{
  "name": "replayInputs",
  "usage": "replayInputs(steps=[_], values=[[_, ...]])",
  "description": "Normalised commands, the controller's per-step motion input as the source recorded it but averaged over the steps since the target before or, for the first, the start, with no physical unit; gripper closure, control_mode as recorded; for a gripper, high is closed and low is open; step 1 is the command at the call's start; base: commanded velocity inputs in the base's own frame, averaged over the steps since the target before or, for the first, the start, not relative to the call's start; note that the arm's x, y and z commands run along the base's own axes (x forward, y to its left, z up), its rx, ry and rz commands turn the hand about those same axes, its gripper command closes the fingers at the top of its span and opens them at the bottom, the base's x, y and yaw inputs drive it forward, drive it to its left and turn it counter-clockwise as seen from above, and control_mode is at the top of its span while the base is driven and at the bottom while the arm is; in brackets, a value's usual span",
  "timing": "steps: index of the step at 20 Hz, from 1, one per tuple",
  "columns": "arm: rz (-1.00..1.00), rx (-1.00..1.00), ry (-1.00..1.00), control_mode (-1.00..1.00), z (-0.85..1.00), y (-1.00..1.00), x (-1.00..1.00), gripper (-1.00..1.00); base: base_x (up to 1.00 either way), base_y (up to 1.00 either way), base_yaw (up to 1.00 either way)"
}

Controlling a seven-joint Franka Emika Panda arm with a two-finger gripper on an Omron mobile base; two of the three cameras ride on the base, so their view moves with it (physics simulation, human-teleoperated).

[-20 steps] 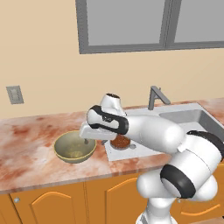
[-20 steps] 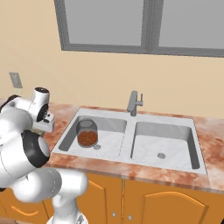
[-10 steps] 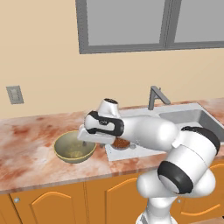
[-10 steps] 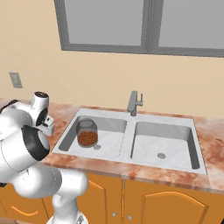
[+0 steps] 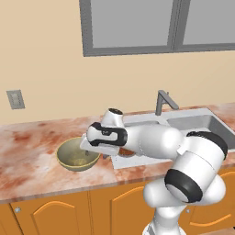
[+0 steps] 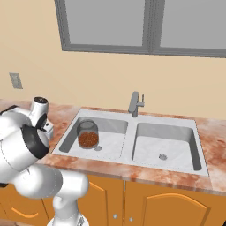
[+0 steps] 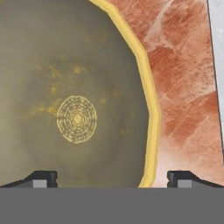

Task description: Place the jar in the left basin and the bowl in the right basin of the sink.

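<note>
Your jar (image 6: 88, 134) is already standing upright in the left basin (image 6: 112, 141) of the sink (image 6: 132, 156), near the drain, so what's left is the bowl (image 5: 78, 154). It sits on the counter (image 5: 32, 160) just left of the sink, well apart from the right basin (image 6: 164, 143) where it has to end up.

Your gripper (image 7: 113, 177) hangs just above the bowl with its jaws spread wide and nothing between them. In the hand view the bowl's yellowish rim runs up between the two tips: one tip is over the speckled inside, the other over the bare counter outside. That looks like a line-up for pinching the wall of the bowl.

Watch these risks:
- If you come down off-line, a tip could land on the rim itself and tip or shove the bowl instead of straddling it
- A pinch on one side of a wide bowl may let it swing or slip out during the lift
- The carry to the right basin crosses the left basin, so a low bowl could clip the jar, the divider or the faucet (image 6: 134, 103)
</note>
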Motion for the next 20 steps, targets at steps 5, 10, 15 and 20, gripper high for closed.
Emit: replayInputs(steps=[5,10,15,20], values=[[-0.05,0.04,0.00,-1.00,-0.11,0.07,0.00,1.00,0.00,0.00,0.00],[-0.05,0.04,0.00,-1.00,-0.11,0.02,0.00,1.00,0.00,0.00,0.00],[-0.05,0.02,0.01,-1.00,-0.10,0.00,0.01,1.00,0.00,0.00,0.00],[-0.03,0.00,0.02,-1.00,0.10,-0.07,-0.05,1.00,0.00,0.00,0.00]])
